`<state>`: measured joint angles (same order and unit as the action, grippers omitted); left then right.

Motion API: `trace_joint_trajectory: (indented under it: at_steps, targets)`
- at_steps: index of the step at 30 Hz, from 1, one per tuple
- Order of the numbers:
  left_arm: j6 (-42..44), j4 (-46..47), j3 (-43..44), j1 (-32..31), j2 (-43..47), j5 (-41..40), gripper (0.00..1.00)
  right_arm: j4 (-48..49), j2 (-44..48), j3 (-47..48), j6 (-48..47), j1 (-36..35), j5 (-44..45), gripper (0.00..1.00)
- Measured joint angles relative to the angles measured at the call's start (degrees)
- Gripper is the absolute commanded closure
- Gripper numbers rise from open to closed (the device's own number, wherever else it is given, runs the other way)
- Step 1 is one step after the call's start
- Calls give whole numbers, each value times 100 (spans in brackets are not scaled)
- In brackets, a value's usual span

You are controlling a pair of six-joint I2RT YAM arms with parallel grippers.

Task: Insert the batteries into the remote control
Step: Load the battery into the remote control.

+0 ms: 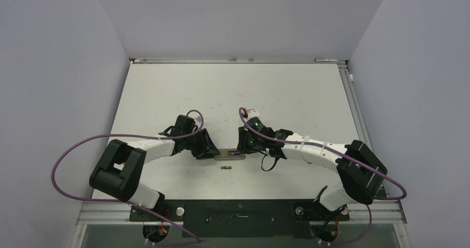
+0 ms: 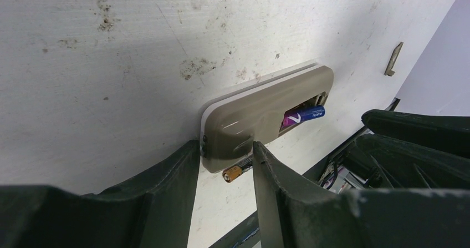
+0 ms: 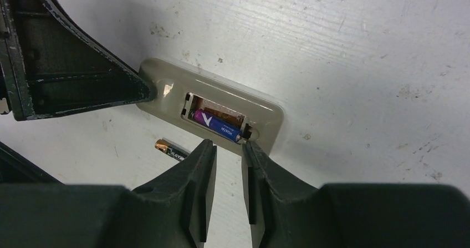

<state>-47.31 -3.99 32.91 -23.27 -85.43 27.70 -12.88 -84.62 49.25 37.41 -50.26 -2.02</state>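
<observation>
Your right gripper (image 3: 229, 148) holds its jaws a narrow gap apart, empty, just short of the battery (image 3: 216, 125) lying in the remote control (image 3: 166, 87) recess. Your left gripper (image 2: 224, 148) straddles the remote control's other end; you cannot tell whether it clamps. The second battery (image 3: 169, 148) lies on the table (image 3: 360, 48) just beside it.

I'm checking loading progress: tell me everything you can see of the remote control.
The remote control is a slim, rounded rectangle with a beige-grey plastic back over a white rim. It lies flat, back up, on the table. Its rectangular recess is uncovered, showing brownish insides and one purple-blue battery lying along one side, with the space beside it empty. The left end effector straddles one end of the remote; whether it clamps is unclear.
</observation>
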Motion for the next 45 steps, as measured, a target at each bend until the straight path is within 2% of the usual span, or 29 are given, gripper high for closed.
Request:
trace_joint_trajectory:
  at_steps: [26, 45]
  targets:
    - [-4, 68, 15, -7, -81, 68, 65, 236, -483, 0, 260, 4, -256, 78]
    - [-2, 81, 37, -4, -138, 114, 66, 356, -680, -4, 343, 42, -374, 85]
